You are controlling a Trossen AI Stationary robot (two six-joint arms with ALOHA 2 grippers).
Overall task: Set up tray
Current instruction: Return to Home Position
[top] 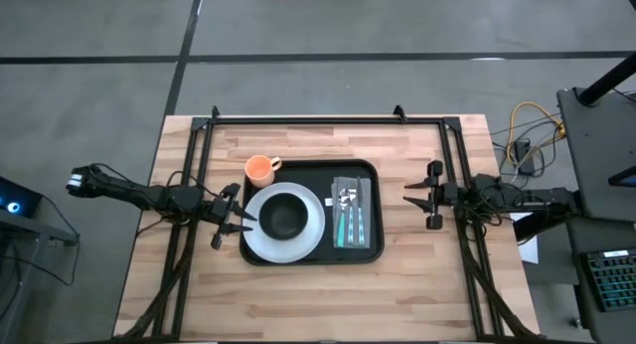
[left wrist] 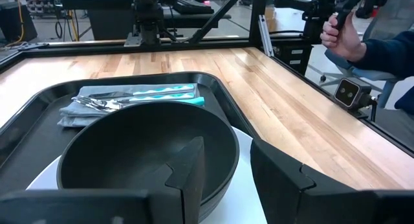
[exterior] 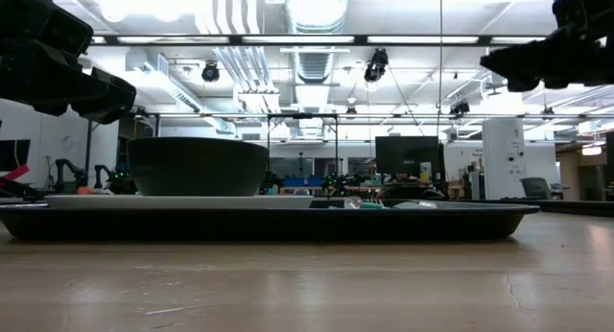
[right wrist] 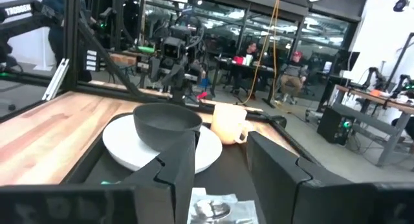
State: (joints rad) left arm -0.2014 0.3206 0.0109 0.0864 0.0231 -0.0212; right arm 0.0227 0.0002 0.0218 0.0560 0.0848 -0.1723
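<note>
We find the tray [top: 308, 172] set mid-bench, with the left gripper [top: 237, 217] and right gripper [top: 422, 195] flanking its short edges, both spread and empty (setting apparently complete, nothing left to hold).

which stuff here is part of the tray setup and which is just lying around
Job: tray, white plate, black bowl, orange cup, grey napkin, cutlery; left gripper and right gripper, open either side.
Lying about: yellow cables, keyboard, a person's hand.
</note>
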